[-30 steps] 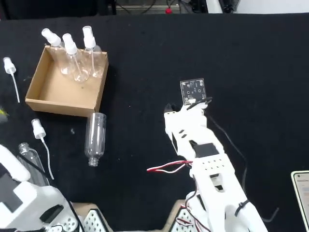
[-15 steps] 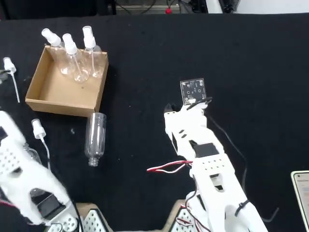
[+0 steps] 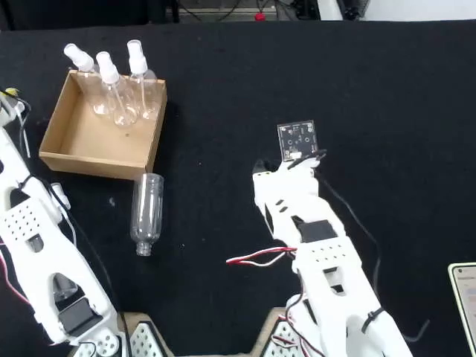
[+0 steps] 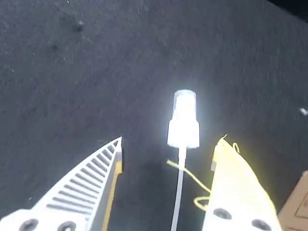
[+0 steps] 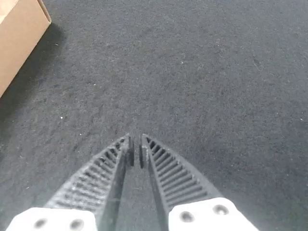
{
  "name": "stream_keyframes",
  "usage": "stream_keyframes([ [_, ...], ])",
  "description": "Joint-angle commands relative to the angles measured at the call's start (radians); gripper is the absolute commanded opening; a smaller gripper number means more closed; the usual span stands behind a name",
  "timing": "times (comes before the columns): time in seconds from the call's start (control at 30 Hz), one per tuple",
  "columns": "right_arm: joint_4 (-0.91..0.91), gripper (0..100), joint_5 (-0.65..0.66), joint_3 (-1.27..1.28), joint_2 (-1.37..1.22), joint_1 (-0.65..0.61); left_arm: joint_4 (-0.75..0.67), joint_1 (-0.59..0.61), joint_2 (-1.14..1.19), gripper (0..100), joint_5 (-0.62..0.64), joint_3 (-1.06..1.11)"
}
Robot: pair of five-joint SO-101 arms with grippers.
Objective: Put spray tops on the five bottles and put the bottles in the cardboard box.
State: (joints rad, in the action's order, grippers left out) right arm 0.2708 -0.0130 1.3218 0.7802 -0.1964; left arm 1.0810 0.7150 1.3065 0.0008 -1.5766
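Observation:
A white spray top (image 4: 183, 126) with its thin tube lies on the black mat between the open fingers of my left gripper (image 4: 170, 142). In the high view my left gripper (image 3: 9, 104) is at the table's far left edge, beside the cardboard box (image 3: 67, 141). Three capped bottles (image 3: 115, 93) stand in the box's far side. An uncapped clear bottle (image 3: 146, 212) lies just in front of the box. A second spray top (image 3: 59, 197) peeks out beside the left arm. My right gripper (image 5: 136, 142) is shut on nothing, low over bare mat at mid-table (image 3: 262, 167).
The black mat covers the whole table. The box's corner (image 5: 19, 33) is off to one side of the right gripper. A white flat object (image 3: 465, 290) lies at the front right edge. Red and white wires (image 3: 256, 256) hang off the right arm.
My left arm has swung up from the front left corner to the far left edge, bringing its open gripper over the spray top. The right arm has stayed still.

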Motion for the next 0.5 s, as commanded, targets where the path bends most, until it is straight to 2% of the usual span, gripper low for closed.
stream_keyframes([
  [0.0, -0.020, 3.2, -0.003, -0.004, -0.004, 0.014, -0.112, -0.016, -0.018, 29, 0.012, -0.013],
  [0.37, -0.020, 3.2, -0.003, -0.004, -0.004, 0.014, -0.292, -0.050, -0.018, 29, 0.035, 0.168],
  [0.47, -0.020, 3.2, -0.003, -0.004, -0.004, 0.014, -0.298, -0.065, -0.018, 29, 0.040, 0.194],
])
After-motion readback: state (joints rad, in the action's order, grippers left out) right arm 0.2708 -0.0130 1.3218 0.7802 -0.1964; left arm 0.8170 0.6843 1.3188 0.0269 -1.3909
